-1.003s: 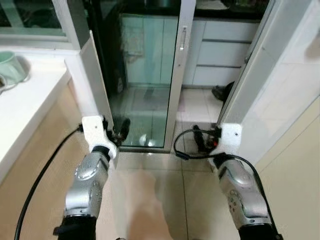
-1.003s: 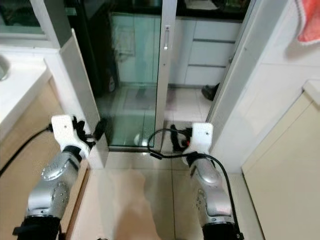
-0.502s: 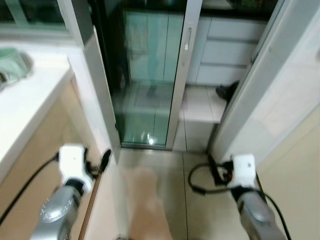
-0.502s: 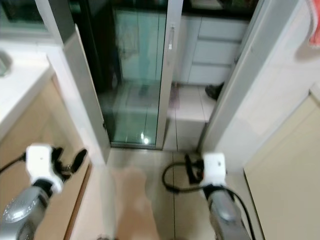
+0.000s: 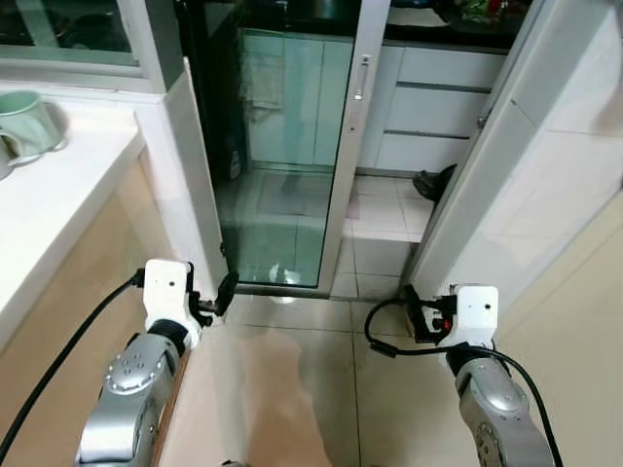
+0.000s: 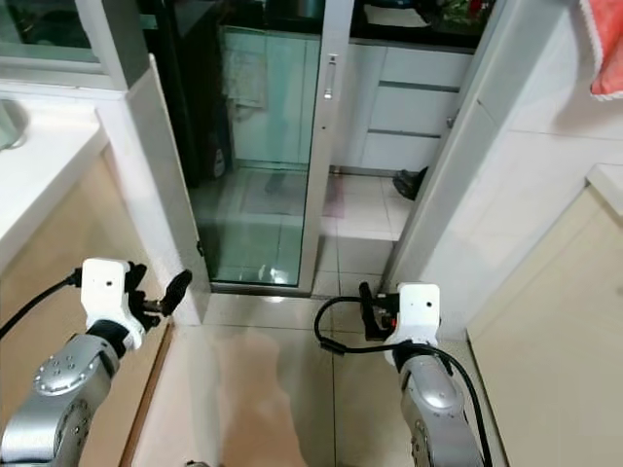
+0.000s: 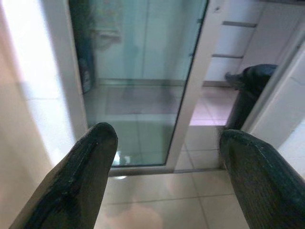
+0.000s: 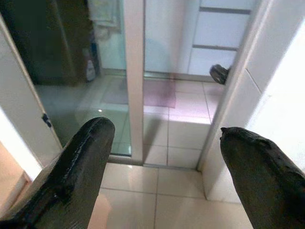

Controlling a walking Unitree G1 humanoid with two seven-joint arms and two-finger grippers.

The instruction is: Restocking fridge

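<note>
My left gripper (image 5: pixel 216 295) is held out low over the tiled floor, beside the white door post (image 5: pixel 190 185). Its fingers stand open with nothing between them, as the left wrist view (image 7: pixel 164 138) shows. My right gripper (image 5: pixel 414 313) hangs at the same height near the white wall on the right. It is open and empty too (image 8: pixel 167 133). Both point toward a sliding glass door (image 5: pixel 292 146) with a silver frame and handle (image 5: pixel 362 76).
A white counter (image 5: pixel 49 204) with a green mug (image 5: pixel 29 122) runs along my left. White drawers (image 5: pixel 438 107) and a black bin (image 5: pixel 433 182) lie beyond the doorway. A white wall (image 5: pixel 526 195) and a beige cabinet (image 5: pixel 584 331) close the right side.
The whole picture has shaken and shifted, so the camera moved. Both arms now sit lower in view and a little wider apart. Both grippers stay open.
</note>
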